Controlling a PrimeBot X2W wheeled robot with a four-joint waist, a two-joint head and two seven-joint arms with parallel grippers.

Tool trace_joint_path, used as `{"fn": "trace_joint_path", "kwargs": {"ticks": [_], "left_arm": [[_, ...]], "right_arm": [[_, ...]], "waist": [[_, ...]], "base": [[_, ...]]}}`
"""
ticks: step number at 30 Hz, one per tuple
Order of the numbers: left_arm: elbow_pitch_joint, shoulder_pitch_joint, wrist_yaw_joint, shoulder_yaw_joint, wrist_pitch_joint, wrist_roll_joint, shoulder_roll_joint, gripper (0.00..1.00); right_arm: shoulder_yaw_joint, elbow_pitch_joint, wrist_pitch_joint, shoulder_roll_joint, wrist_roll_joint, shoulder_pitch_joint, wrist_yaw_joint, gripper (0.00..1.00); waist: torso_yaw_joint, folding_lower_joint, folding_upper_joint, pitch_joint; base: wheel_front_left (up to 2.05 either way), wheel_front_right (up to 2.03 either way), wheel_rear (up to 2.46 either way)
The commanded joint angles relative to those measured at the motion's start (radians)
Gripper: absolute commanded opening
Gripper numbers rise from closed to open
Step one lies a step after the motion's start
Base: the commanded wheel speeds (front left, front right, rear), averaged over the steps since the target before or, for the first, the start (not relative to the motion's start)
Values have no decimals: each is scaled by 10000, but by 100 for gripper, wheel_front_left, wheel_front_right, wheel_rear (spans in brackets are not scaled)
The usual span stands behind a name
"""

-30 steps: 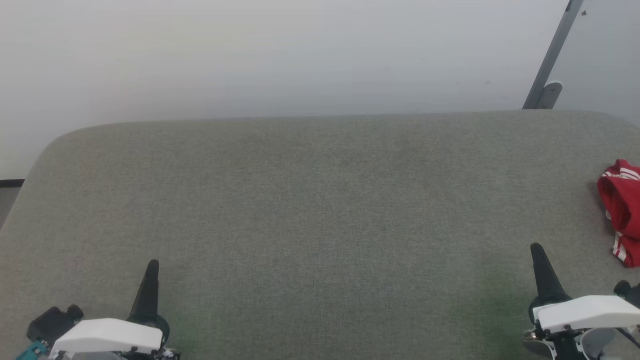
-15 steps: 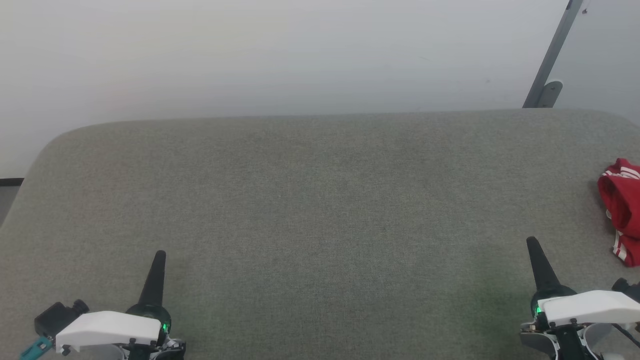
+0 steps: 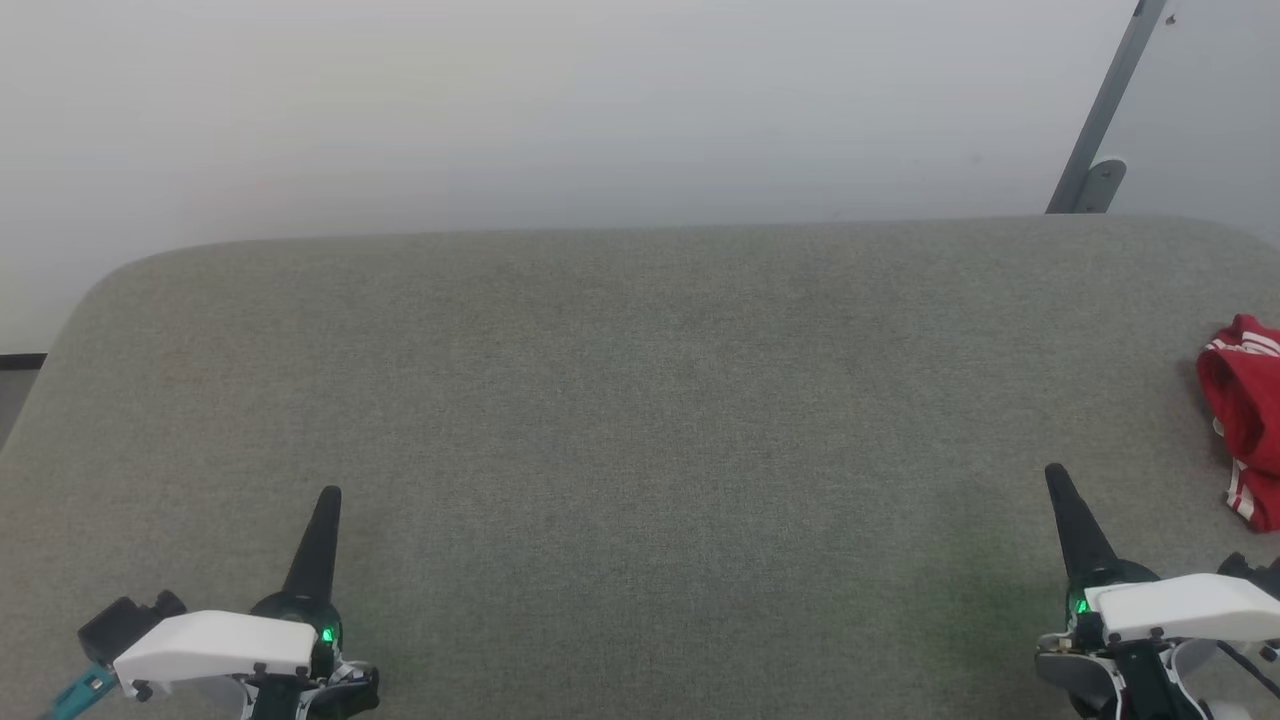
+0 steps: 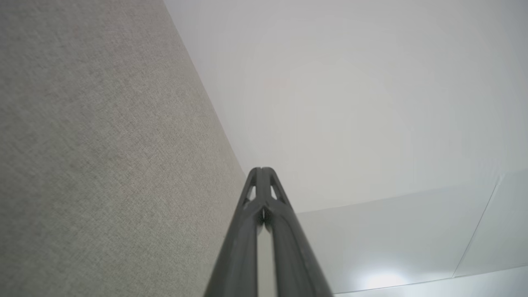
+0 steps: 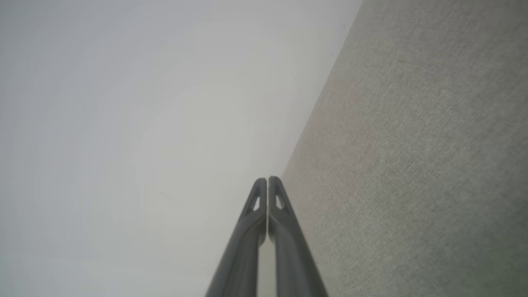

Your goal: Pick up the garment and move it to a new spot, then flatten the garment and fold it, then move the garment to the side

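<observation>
The left gripper [image 3: 328,497] and the right gripper [image 3: 1053,472] each look like a long black cone with a thin tip. Each has a smooth white cover [image 3: 215,645] with tiny dark screws [image 3: 260,669] and a small green light [image 3: 327,634]. A black block [image 3: 120,625] and a teal piece [image 3: 82,688] are by the left one. Up close, the dark grey fingers [image 4: 241,247] have little triangle holes.

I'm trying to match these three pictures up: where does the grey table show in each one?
Head view: table spans the lower two thirds.
Left wrist view: table takes the left side.
Right wrist view: table takes the right side.
Shared landmark: the pale wall beyond the table's far edge.
</observation>
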Motion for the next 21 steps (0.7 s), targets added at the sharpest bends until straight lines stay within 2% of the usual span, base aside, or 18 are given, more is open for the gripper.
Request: {"fn": "trace_joint_path", "kwargs": {"ticks": [1, 21], "left_arm": [[-91, -192, 0, 37, 89, -270, -27, 0], [-111, -399, 0, 36, 465, -1559, -202, 0]], "right_arm": [[34, -116, 90, 24, 301, -190, 3, 0], [89, -169, 470, 90, 1816, -295, 4, 0]], "waist": [[0, 0, -1, 5], [-3, 0, -1, 54]], "base": [[0, 0, 0], [0, 0, 0]]}}
